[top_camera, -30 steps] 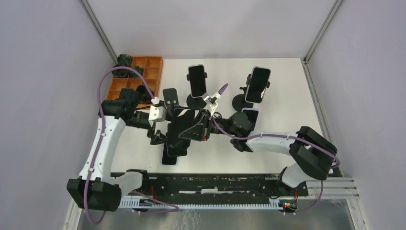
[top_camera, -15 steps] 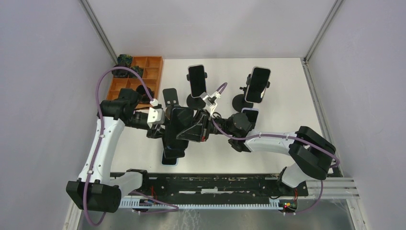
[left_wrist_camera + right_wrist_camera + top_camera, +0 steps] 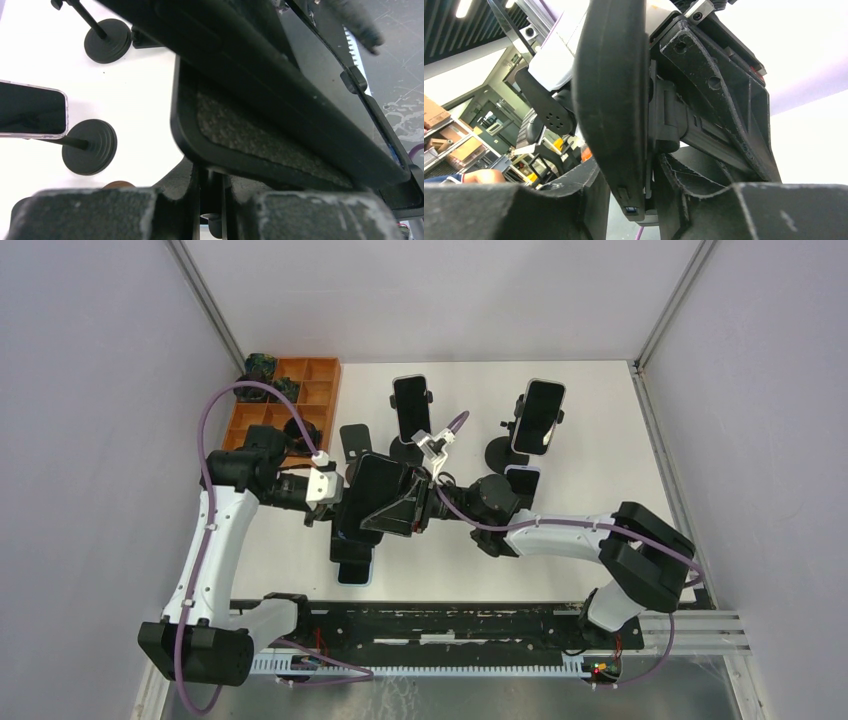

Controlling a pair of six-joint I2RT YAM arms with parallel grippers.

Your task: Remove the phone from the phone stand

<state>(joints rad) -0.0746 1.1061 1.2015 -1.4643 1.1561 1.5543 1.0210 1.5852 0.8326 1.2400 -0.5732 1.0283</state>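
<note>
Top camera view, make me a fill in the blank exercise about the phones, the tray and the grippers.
1. The compartment tray in the table's far left corner is ____ in colour.
2. Beyond the grippers, ____ upright phones sit on their own stands.
3. The right gripper has the held phone edge-on ____ its fingers.
4. The ____ gripper clamps the phone stand under that phone.
Missing words: orange; two; between; left.
</note>
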